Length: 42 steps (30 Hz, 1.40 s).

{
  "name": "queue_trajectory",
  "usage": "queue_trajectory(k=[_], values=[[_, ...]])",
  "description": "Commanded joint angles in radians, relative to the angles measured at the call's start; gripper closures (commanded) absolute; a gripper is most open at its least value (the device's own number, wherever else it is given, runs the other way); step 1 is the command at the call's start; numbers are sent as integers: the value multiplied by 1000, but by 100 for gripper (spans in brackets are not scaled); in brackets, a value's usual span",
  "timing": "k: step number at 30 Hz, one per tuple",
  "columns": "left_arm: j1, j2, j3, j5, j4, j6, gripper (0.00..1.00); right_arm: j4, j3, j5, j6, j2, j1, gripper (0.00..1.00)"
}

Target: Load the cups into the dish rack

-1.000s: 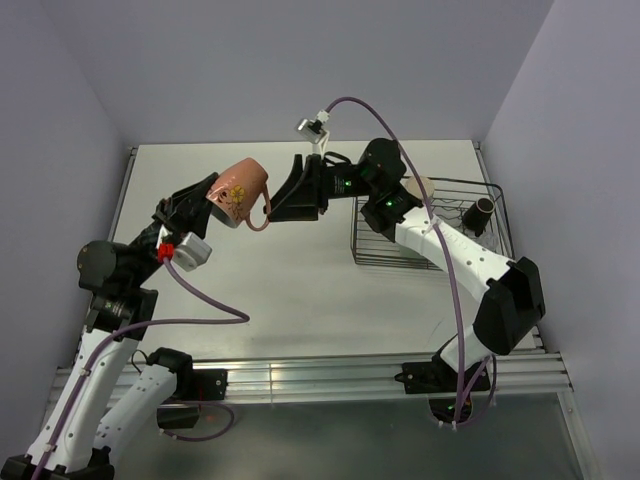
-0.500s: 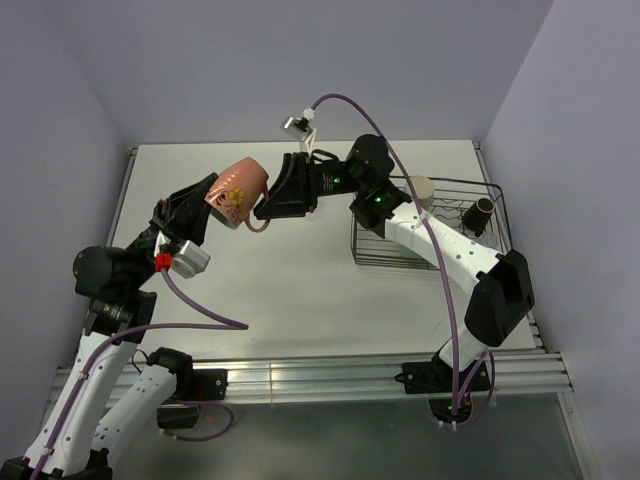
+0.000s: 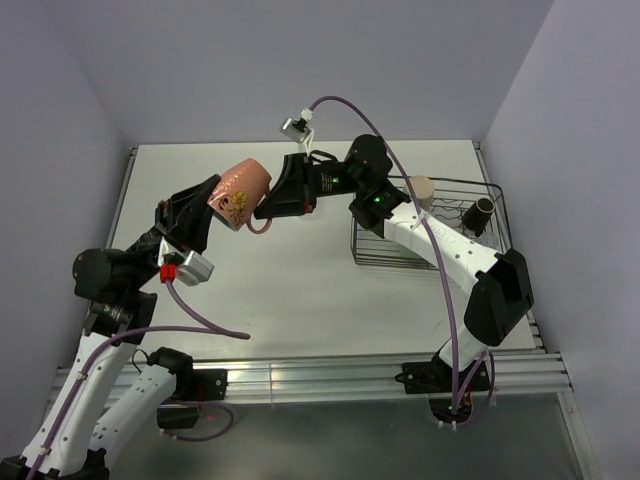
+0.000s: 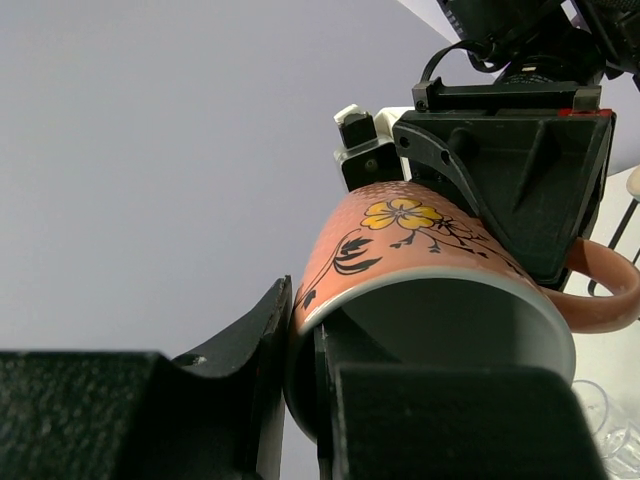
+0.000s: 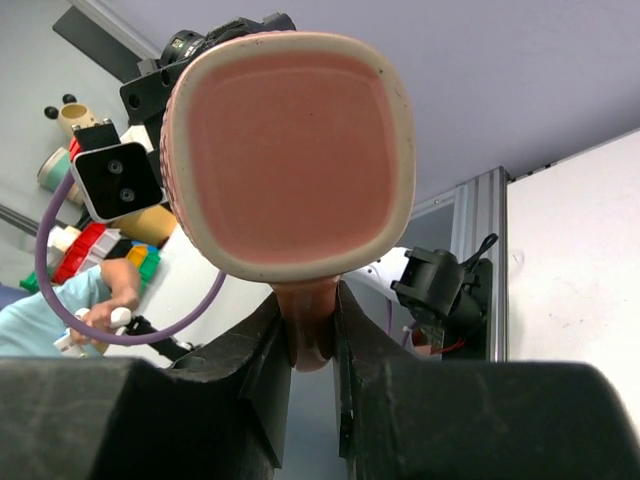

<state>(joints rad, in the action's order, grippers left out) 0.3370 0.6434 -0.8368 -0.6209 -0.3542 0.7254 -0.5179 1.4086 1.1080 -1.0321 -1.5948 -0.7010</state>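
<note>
**Item:** pinkish mug (image 3: 240,192).

**Location:** in the air over the table (image 3: 300,290), near the middle of its far edge. It lies tipped on its side, mouth towards the left arm and base towards the right.

**Hold:** double.
- The left pincer (image 4: 300,345) is clamped on the rim, one finger inside and one outside.
- The right pincer (image 5: 312,335) is closed on the handle, a finger on each side.

**Handling (judgement):** a hand-over.
- The left should let go only once the handle grip is firm, then draw straight back off the rim.
- The right then carries the mug to the dish rack (image 3: 372,262) at the table's right edge.
- It should set the mug clear of the cream mug (image 3: 420,187) and dark cup (image 3: 482,212) already in the rack.

**Appearance:** salmon glaze, a yellow flower on black stems, a pale rounded-square base and a loop handle.
</note>
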Motion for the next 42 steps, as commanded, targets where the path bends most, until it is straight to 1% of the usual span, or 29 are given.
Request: queue_trajectory(k=[1, 3, 5, 6, 7, 8, 10, 11, 13, 16, 17, 19, 20, 22, 23, 25, 26, 27, 28, 29, 30, 31, 32, 33, 34, 36, 37, 40, 42], values=[[16, -17, 7, -34, -60, 58, 100, -53, 32, 7, -16, 15, -15, 100], [19, -19, 8, -33, -54, 77, 95, -51, 27, 9, -14, 19, -15, 100], [20, -19, 13, -28, -43, 95, 83, -50, 20, 7, -10, 30, -6, 100], [20, -19, 16, -25, -40, 101, 80, -47, 15, 0, -8, 33, 0, 100], [20, -18, 19, -13, -37, 106, 73, -47, 10, -3, -11, 38, 17, 100], [20, -19, 27, -5, -34, 120, 65, -47, 3, -5, -11, 41, 23, 100], [20, -18, 44, 12, -31, 137, 60, -42, -8, -10, -9, 53, 41, 100], [19, -16, 48, 29, -34, 143, 53, -41, -13, -13, -13, 58, 60, 100], [20, -10, 59, 46, -35, 146, 48, -37, -26, -16, -8, 73, 78, 100], [20, -8, 73, 72, -52, 141, 32, -28, -52, -14, -2, 99, 112, 100], [20, -7, 76, 81, -55, 138, 26, -22, -59, -16, 3, 105, 129, 100], [20, -13, 80, 85, -42, 141, 22, -10, -77, -20, 15, 125, 150, 100], [20, -13, 82, 87, -37, 144, 17, 11, -80, -25, 23, 130, 159, 100], [20, -25, 90, 107, -19, 143, 14, 63, -82, -33, 75, 150, 204, 100], [20, -30, 91, 116, -12, 143, 13, 140, -79, -48, 104, 156, 221, 100], [20, -42, 99, 153, 0, 120, 12, 246, -59, -75, 229, 177, 271, 100], [20, -45, 100, 168, 6, 109, 12, 371, -48, -120, 284, 185, 287, 100], [20, -48, 100, 211, 9, 95, 12, 440, -22, -152, 396, 193, 314, 100], [20, -47, 97, 240, 11, 51, 11, 500, -8, -195, 449, 206, 327, 100], [20, -44, 91, 269, 38, 28, 11, 624, 6, -244, 502, 210, 337, 100], [19, -34, 70, 338, 55, -6, 10, 674, 27, -343, 606, 217, 354, 100], [20, -30, 58, 375, 75, -91, 9, 718, 35, -400, 654, 235, 356, 100], [19, -22, 42, 409, 131, -134, 9, 783, 38, -462, 702, 245, 359, 100], [17, -7, 9, 436, 171, -176, 9, 806, 36, -578, 789, 257, 357, 100], [19, -1, -8, 463, 216, -248, 8, 820, 29, -640, 826, 280, 357, 100], [19, 15, -40, 478, 317, -328, 7, 838, 3, -755, 923, 295, 357, 100], [19, 21, -51, 490, 346, -392, 6, 838, -11, -869, 949, 309, 357, 100], [19, 62, -87, 529, 457, -515, 2, 822, -71, -1017, 1015, 329, 357, 100], [19, 100, -110, 572, 494, -563, 1, 788, -120, -1065, 1023, 337, 357, 100]])
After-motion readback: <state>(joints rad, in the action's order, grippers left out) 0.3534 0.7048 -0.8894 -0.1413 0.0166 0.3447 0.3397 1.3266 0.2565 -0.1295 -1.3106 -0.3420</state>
